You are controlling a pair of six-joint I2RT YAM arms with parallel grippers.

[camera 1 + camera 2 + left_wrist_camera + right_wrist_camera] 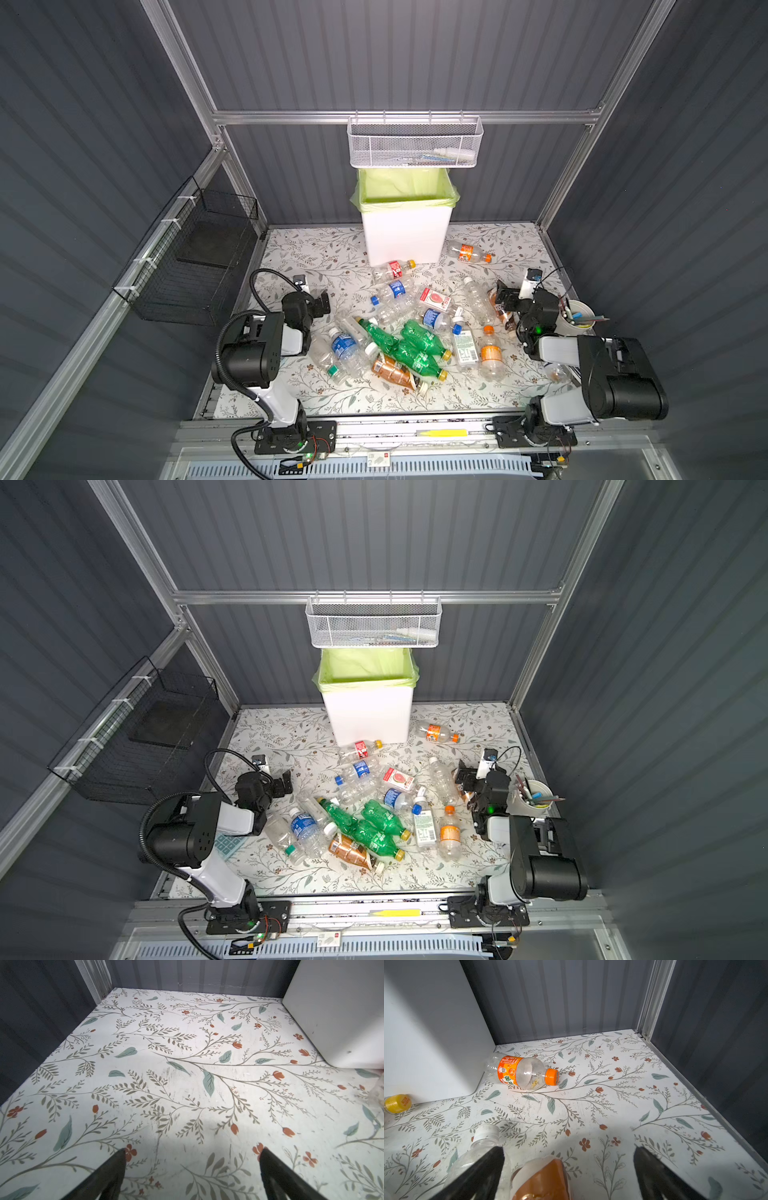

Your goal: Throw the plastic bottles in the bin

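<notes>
Jaws spread wide, left tool [193,1150] and right tool [568,1148] hold nothing (amber bottle [542,1178] lies below the right).

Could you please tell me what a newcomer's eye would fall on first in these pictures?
A jumble of small plastic bottles, mostly clear, lies across the middle of the floral-patterned table, with three green plastic bottles standing out near its centre. Behind it, against the back wall, stands the tall white rectangular plastic bin with a yellow-green bag liner folded over its rim. No bottle shows inside it.
</notes>
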